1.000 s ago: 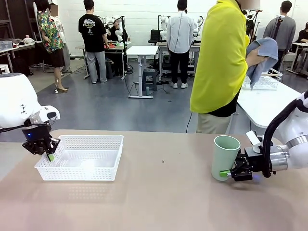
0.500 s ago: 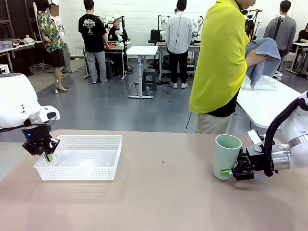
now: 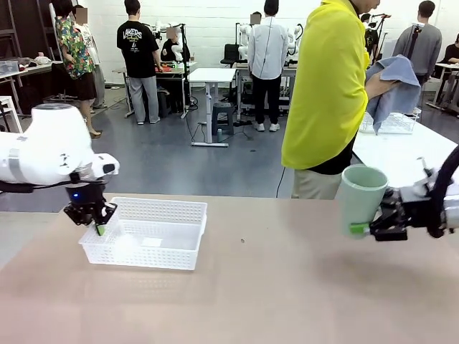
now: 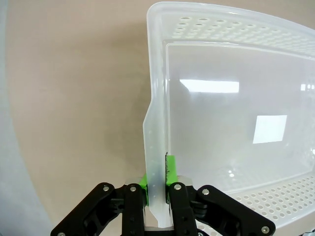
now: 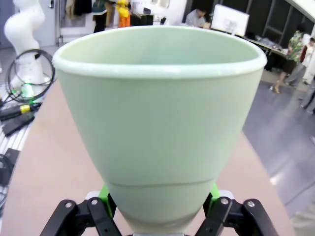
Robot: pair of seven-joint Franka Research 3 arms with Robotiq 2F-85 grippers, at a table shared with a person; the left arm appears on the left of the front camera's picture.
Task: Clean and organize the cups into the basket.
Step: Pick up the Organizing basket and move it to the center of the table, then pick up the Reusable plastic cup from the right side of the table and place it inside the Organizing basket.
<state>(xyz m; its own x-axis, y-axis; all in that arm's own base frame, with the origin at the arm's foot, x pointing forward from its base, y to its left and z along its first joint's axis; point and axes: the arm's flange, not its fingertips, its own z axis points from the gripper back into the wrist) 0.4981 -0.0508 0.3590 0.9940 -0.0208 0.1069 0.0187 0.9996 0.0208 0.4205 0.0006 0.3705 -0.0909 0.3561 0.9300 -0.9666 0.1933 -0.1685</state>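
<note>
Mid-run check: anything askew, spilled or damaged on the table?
Nothing spilled or broken. The shallow white lattice plastic basket sits slightly askew to the table edge, its left wall pinched by the left gripper. The right gripper holds the pale mint green tumbler near its base, off the table, leaning slightly.

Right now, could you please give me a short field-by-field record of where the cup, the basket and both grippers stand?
Basket: white lattice, resting on the table, left of centre; no cup seen inside
Left gripper: fingers shut on the Basket's left end wall
Mint cup: mouth up, slightly tilted, apparently lifted off the table, far right
Right gripper: fingers clamped around the Mint cup's base
Person: far side of the table, yellow top, holding a grey-blue cloth
</note>
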